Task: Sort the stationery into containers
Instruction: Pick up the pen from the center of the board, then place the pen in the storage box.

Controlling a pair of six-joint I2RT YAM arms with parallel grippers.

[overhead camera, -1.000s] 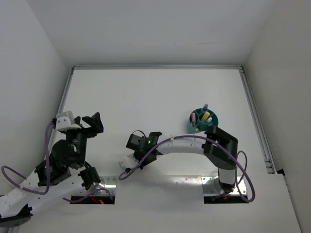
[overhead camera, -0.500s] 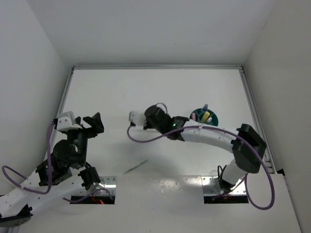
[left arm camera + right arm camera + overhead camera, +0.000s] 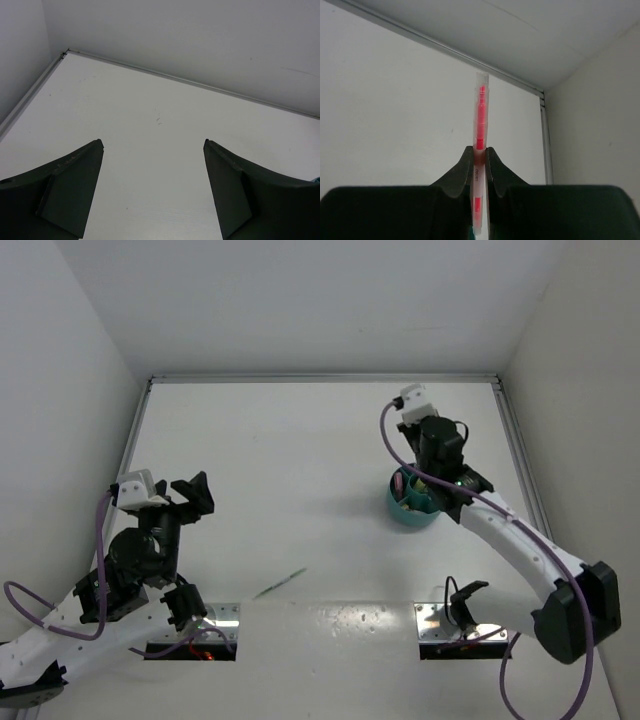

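My right gripper [image 3: 479, 152] is shut on a thin pink pen [image 3: 480, 110], which stands upright between its fingers. From above, that gripper [image 3: 437, 485] hangs over the round teal cup [image 3: 405, 515] at the right of the table. The cup holds pink and yellow stationery; the arm hides part of it. A thin green pen [image 3: 280, 583] lies on the table near the front, left of centre. My left gripper [image 3: 152, 142] is open with only bare table between its fingers. It sits at the left side [image 3: 190, 492], far from the pen and cup.
A metal rail [image 3: 525, 480] runs along the table's right edge and another [image 3: 190, 82] along the back. White walls close in the left, back and right sides. The arm base plates [image 3: 215, 618] lie at the near edge.
My right arm swung from the front middle of the table up and across to the cup, carrying the pink pen. The green pen stayed on the table. The left arm has not moved.
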